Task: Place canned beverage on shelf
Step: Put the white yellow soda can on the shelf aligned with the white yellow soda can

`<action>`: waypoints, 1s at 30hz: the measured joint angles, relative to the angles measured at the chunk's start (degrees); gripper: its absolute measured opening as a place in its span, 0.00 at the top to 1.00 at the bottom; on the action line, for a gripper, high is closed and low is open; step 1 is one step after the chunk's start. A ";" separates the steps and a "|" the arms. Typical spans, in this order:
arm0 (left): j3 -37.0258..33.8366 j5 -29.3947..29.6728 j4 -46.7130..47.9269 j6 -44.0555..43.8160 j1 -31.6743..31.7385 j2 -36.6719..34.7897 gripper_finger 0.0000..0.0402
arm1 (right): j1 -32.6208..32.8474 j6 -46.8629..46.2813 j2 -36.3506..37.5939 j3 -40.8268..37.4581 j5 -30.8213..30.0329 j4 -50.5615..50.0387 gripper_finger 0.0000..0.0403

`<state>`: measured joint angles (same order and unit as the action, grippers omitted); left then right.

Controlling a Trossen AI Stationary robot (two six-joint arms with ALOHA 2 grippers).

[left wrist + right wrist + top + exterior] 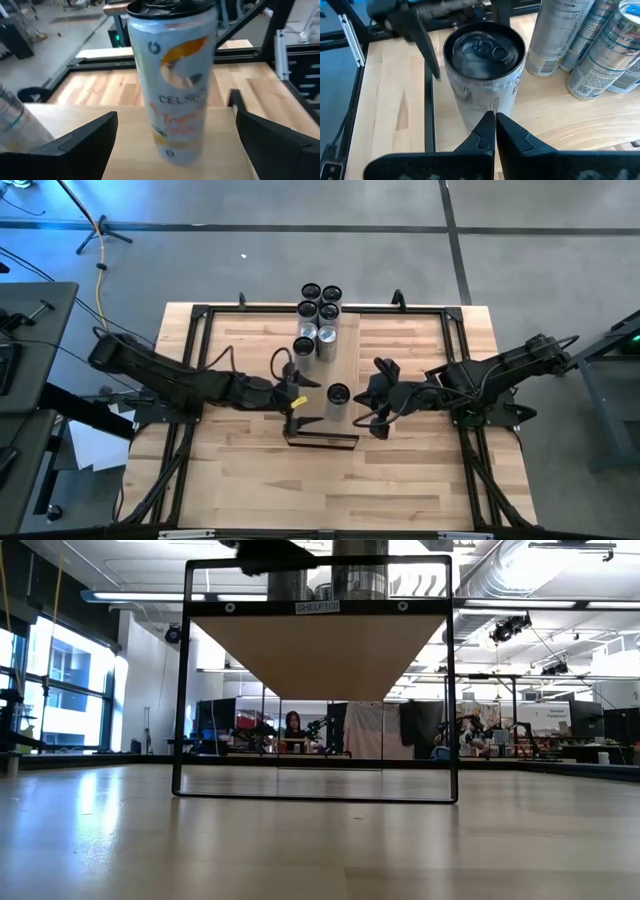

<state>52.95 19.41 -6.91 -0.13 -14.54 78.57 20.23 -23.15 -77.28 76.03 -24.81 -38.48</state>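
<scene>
Robotics lab, exposed ceiling ducts (pixel 560 585), distant workbenches (pixel 300 745) (open-plan hall)

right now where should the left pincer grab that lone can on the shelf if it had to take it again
Probably around the mid body of the can, coming level from the left. It stands upright on the shelf, its straight round wall sits between the open left pincer fingers, and the closed right pincer crowds its other side.

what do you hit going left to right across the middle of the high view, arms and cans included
left arm → left gripper, open → lone can on the shelf → right gripper, shut → right arm
</scene>
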 joint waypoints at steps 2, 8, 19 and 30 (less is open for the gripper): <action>0.00 -0.03 2.78 -1.86 -0.86 -1.90 0.07 | 0.00 0.27 0.00 0.00 0.93 -0.45 1.00; 0.00 -1.15 9.09 -12.37 -2.93 -6.67 0.07 | 0.47 -2.47 1.47 0.00 4.53 -3.89 1.00; 0.00 -3.44 8.77 -23.09 -3.62 -7.92 0.07 | 6.58 0.09 -0.78 -0.05 8.88 -3.68 1.00; -0.07 -5.20 13.84 -31.07 -3.59 -12.05 0.07 | 12.83 -16.48 -0.39 -18.60 19.77 16.25 1.00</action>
<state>52.88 14.21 6.93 -31.19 -18.13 66.51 33.05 -39.63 -77.67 57.43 -5.04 -22.23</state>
